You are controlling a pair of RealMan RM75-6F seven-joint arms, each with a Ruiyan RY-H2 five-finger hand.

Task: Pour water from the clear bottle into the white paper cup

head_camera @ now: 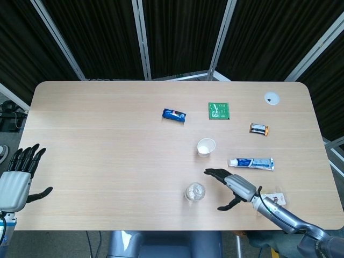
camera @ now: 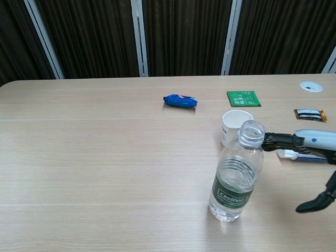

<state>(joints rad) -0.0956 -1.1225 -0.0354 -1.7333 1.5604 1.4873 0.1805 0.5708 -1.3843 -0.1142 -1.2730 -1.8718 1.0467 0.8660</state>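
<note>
The clear bottle (camera: 236,176) stands upright and uncapped near the table's front edge, seen from above as a clear ring (head_camera: 195,192) in the head view. The white paper cup (head_camera: 206,147) stands upright just behind it, partly hidden by the bottle's neck in the chest view (camera: 231,124). My right hand (head_camera: 232,187) is open, fingers spread, a short way right of the bottle and apart from it; the chest view shows the right hand (camera: 310,157) level with the bottle's neck. My left hand (head_camera: 19,176) hangs open off the table's left front corner.
A toothpaste tube (head_camera: 251,163) lies right of the cup. A blue snack packet (head_camera: 174,114), a green sachet (head_camera: 218,110) and a small dark bar (head_camera: 258,128) lie further back. A snack bag (head_camera: 277,199) sits under my right forearm. A white disc (head_camera: 271,98) marks the far right.
</note>
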